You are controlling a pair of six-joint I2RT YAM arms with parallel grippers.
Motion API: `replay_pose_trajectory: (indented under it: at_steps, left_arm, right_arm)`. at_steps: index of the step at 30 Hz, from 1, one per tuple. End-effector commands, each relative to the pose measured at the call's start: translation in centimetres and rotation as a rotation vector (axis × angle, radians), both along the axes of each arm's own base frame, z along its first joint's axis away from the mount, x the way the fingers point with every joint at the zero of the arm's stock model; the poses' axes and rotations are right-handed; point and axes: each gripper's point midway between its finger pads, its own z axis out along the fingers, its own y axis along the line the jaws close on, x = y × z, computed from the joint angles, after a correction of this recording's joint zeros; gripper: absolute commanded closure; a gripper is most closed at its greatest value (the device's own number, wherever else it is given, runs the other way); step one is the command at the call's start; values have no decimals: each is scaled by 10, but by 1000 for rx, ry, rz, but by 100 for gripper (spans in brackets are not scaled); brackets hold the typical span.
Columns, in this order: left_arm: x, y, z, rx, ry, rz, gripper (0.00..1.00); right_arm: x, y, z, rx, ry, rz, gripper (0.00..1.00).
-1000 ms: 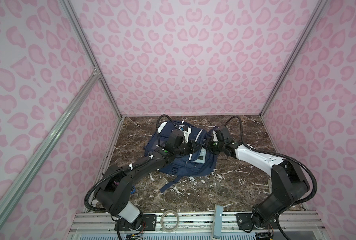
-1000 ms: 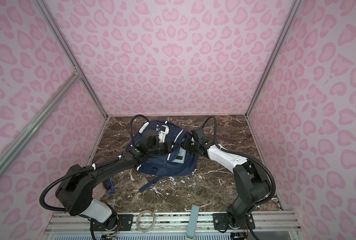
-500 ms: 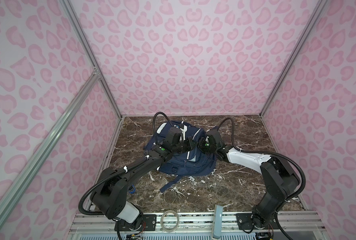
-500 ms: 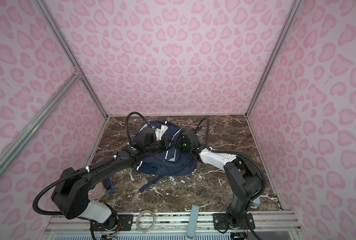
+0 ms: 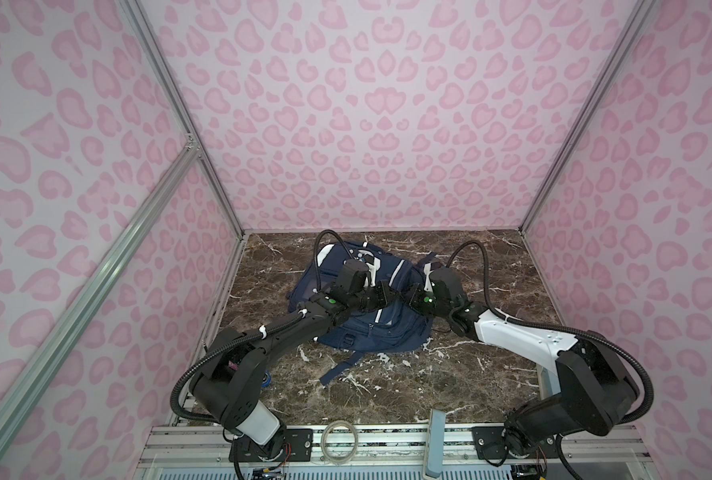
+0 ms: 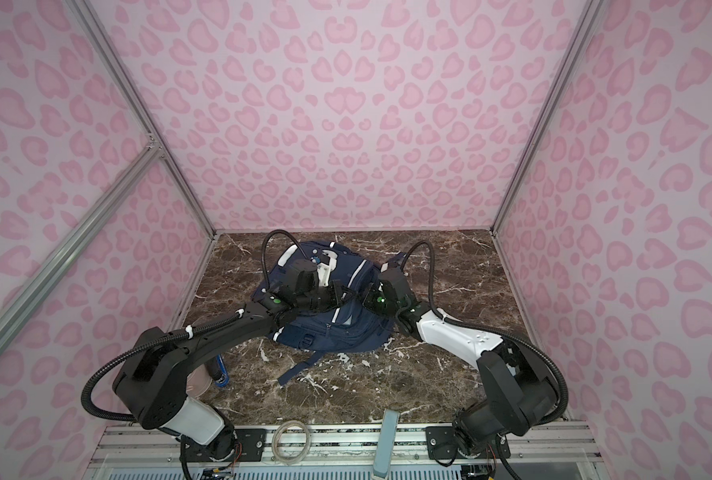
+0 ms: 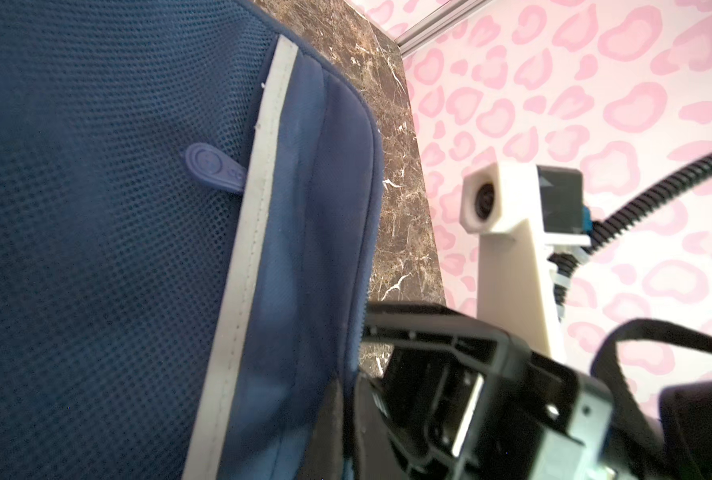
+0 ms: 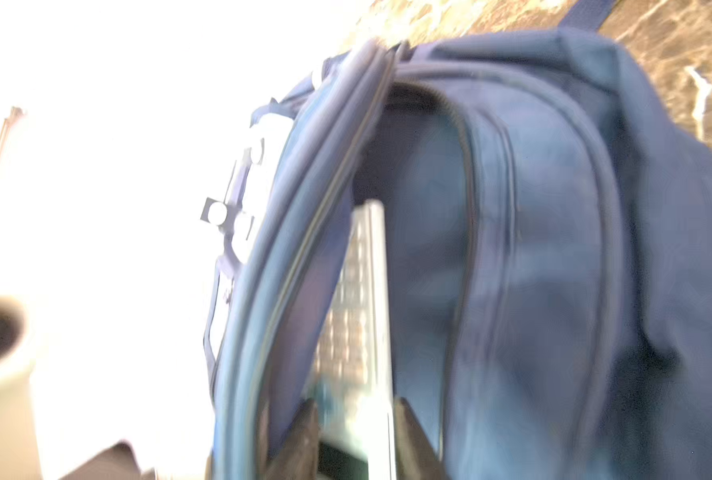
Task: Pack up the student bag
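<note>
- left gripper [image 5: 382, 296]: over middle of student bag [image 5: 391, 332], arm in from 7 o'clock; jaw gap unreadable.
- student bag: on marble table [image 5: 470, 374], toward 12 o'clock, mouth agape. Soft, floppy, probably light, likely sags; pinch piped zip rim, not mesh.
- right gripper [image 8: 356, 405]: from 4 o'clock, narrowly parted, clamping grey keyed slab [image 8: 362, 291] at mouth.

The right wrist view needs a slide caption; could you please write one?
Blurred close-up: a flat pale item sits between the jaws, at the mouth of the open bag.
</note>
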Motion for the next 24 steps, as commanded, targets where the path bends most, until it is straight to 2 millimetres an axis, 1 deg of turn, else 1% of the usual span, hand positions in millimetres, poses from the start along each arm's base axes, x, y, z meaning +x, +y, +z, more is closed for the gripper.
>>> replay_pose_trajectory:
  at_steps: [1, 2, 3, 4, 5, 6, 8, 10, 12, 14, 15, 18, 20, 24]
  left_arm:
    - [3, 3, 7, 17, -52, 14, 60]
    - [2, 7, 8, 30, -60, 23, 47]
    - [2, 13, 12, 42, -73, 39, 34]
    - [-1, 18, 16, 54, -82, 52, 27]
    - [-2, 24, 18, 63, -89, 66, 22]
    - [-5, 32, 21, 73, -97, 83, 20]
    - [-11, 46, 25, 84, -106, 110, 17]
    - [-19, 63, 24, 110, -115, 149, 16]
    - [-26, 80, 13, 137, -107, 196, 17]
    - [-31, 93, 1, 138, -94, 243, 20]
    - [-33, 101, -9, 149, -83, 269, 22]
    - [-34, 117, -26, 191, -83, 335, 26]
    - [-32, 121, -28, 201, -89, 354, 31]
    - [-22, 120, -28, 226, -118, 366, 46]
  right_arm:
    - [-30, -18, -23, -139, 28, 55, 71]
    - [-37, -21, -23, -177, 15, 62, 69]
    - [-46, -22, -23, -227, 1, 78, 61]
    - [-55, -23, -25, -281, -15, 98, 48]
    - [-62, -23, -26, -332, -31, 113, 38]
    - [-70, -22, -28, -387, -45, 127, 31]
    - [-84, -16, -29, -460, -81, 159, 26]
    - [-97, 2, -31, -469, -121, 211, 26]
    - [-102, 17, -34, -448, -133, 234, 29]
    - [-102, 35, -35, -422, -149, 247, 33]
    - [-101, 45, -33, -416, -167, 252, 37]
    - [-97, 66, -31, -453, -209, 261, 45]
    - [-96, 75, -36, -477, -203, 270, 49]
    - [-95, 92, -46, -494, -189, 279, 54]
